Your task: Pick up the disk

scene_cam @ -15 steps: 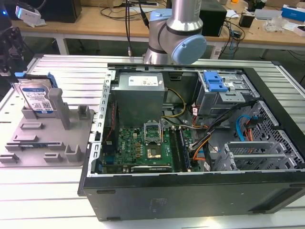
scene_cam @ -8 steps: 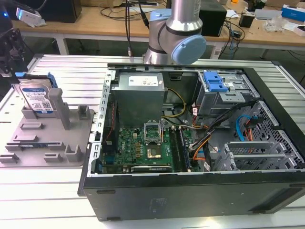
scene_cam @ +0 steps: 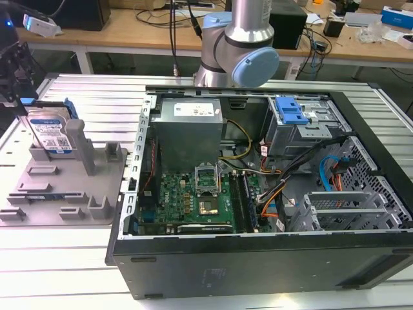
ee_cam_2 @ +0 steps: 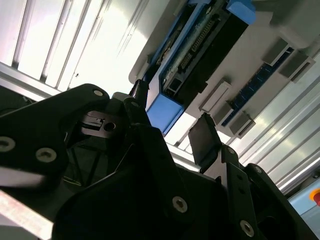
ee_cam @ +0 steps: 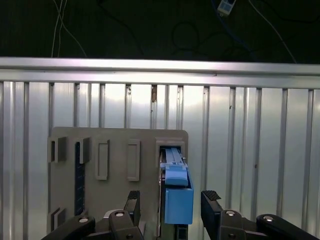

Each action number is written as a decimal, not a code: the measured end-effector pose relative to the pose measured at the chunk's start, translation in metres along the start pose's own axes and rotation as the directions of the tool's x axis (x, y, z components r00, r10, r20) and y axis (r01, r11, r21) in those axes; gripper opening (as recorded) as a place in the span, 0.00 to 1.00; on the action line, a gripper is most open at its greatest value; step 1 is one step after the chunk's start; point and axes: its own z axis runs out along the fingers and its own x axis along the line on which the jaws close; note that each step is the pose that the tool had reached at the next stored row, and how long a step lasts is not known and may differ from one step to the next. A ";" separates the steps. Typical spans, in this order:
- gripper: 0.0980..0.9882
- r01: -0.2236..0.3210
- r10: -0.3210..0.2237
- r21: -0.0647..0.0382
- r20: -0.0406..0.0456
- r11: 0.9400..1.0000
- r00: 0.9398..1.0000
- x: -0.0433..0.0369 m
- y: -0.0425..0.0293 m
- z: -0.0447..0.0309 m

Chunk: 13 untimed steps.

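Jaws open around disk [ee_cam: 178, 202]

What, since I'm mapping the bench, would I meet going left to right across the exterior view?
Disk → power supply → drive cage.

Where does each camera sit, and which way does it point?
Exterior view: off the arm, looking down on the open black computer case and, at the exterior view's left, the grey plastic fixture holding the disk, a silver-metal hard drive with blue rails, upright; the arm's silver-and-blue joint shows.
First wrist view: on the wrist, looking straight down on the fixture; the black gripper shows, open.
Second wrist view: on the wrist, looking obliquely along the gripper.
Shared: both wrist views show the disk between the gripper's fingers.
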 end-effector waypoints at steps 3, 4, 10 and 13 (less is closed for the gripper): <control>0.56 0.002 -0.002 0.000 -0.001 1.000 1.000 -0.0001 0.0000 0.0017; 0.56 0.003 -0.003 0.000 -0.001 1.000 1.000 -0.0002 0.0000 0.0028; 0.56 0.006 -0.006 0.000 -0.003 1.000 1.000 -0.0006 0.0000 0.0070; 0.56 0.008 -0.008 0.000 -0.003 1.000 1.000 -0.0007 0.0000 0.0088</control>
